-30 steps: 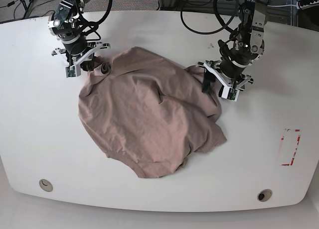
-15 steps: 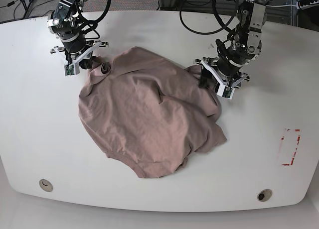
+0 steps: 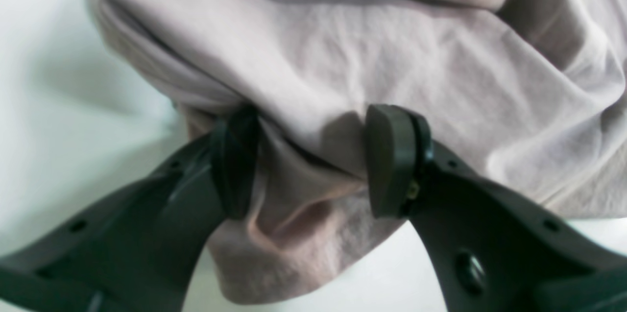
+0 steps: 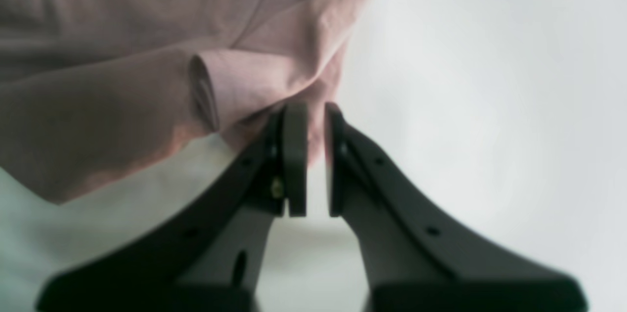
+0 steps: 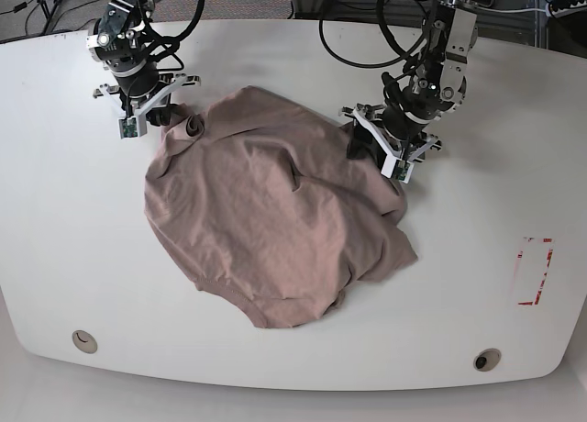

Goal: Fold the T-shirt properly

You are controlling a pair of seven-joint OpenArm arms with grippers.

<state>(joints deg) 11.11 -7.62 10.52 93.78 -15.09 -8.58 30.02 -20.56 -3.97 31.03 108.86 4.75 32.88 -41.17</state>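
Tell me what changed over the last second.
The left gripper slid toward the T-shirt, its open jaws now straddling a bunched edge fold. The right gripper stayed shut above the shirt's far corner; the shirt's heap stayed put.

T-shirt (image 5: 275, 211): dusty pink-brown, soft wrinkled cotton, no print. Lies crumpled and unfolded in a rough rounded heap on the middle of the white table (image 5: 55, 211). Ribbed edge curved along the near lower margin. Bunched folds at the far left corner and at the far right side. Loose flap spread toward the near right.
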